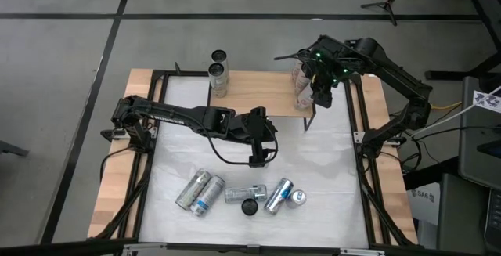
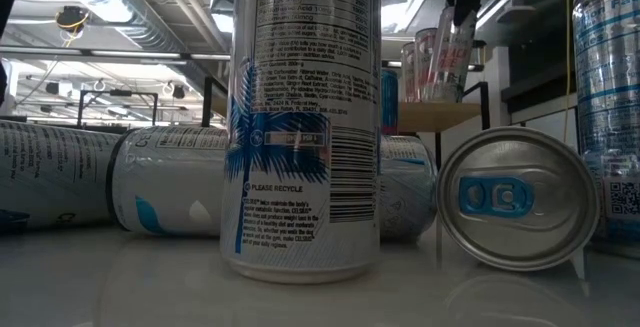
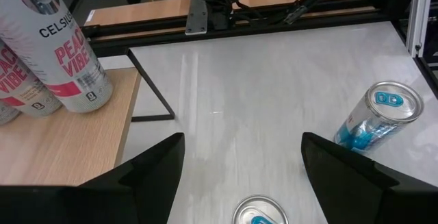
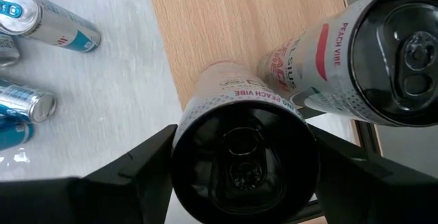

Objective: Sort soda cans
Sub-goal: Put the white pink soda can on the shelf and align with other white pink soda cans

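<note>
While most cans [image 1: 235, 194] lie in a loose row on the white mat [image 1: 329, 178], well clear of the wooden shelf [image 1: 258, 91], five stand upright on that shelf. Two dark-topped cans [image 1: 218, 72] sit at the shelf's left end, touching each other. Three peach cans [image 4: 287, 80] stand at its right end, side by side, pink lettering, dark tops.

Right gripper [image 1: 321, 91] hangs straight over the right end of the shelf, fingers spread, flanking the nearest peach can [image 4: 243, 155] without clamping it. A second peach can [image 4: 383, 53] sits just beside, outside the fingers.

Left gripper [image 1: 262, 150] is over the mat, between the shelf and the row, fingers wide apart and holding nothing. In the left wrist view a blue-tab can [image 3: 376, 118] stands on the mat near one finger [image 3: 356, 176], and another blue-tab top [image 3: 259, 212] shows between the fingers.

In the row: two cans [image 1: 200, 192] lie side by side at the left, one lies crosswise mid-row, a dark-topped can [image 1: 250, 207] stands just beside it, then a blue-label can [image 1: 278, 196] and an upright blue-tab one [image 1: 296, 197] at the right.
</note>
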Robot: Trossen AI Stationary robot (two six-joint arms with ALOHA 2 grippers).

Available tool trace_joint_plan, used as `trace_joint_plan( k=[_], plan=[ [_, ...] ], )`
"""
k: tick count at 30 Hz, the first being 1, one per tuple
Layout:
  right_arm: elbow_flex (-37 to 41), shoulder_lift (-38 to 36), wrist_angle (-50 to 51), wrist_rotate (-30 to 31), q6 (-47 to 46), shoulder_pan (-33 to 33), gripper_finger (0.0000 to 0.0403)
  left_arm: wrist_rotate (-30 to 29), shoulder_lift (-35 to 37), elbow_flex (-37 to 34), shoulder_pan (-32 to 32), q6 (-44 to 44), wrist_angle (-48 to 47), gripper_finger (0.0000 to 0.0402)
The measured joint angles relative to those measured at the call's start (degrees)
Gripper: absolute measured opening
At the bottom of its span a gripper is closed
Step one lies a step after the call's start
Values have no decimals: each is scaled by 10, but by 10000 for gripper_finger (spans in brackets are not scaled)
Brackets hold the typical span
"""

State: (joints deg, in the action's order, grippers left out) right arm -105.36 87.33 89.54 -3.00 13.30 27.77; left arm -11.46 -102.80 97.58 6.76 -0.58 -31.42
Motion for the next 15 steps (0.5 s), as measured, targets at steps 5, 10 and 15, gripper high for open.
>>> trace_joint_plan(
  k=[5, 10, 15],
  plan=[
    [0, 0, 1, 15, -6, 0, 278, 0, 0, 0, 0, 0, 0, 284],
    [0, 0, 0, 9, -6, 0, 278, 0, 0, 0, 0, 0, 0, 284],
    [0, 0, 0, 9, -6, 0, 278, 0, 0, 0, 0, 0, 0, 284]
  ],
)
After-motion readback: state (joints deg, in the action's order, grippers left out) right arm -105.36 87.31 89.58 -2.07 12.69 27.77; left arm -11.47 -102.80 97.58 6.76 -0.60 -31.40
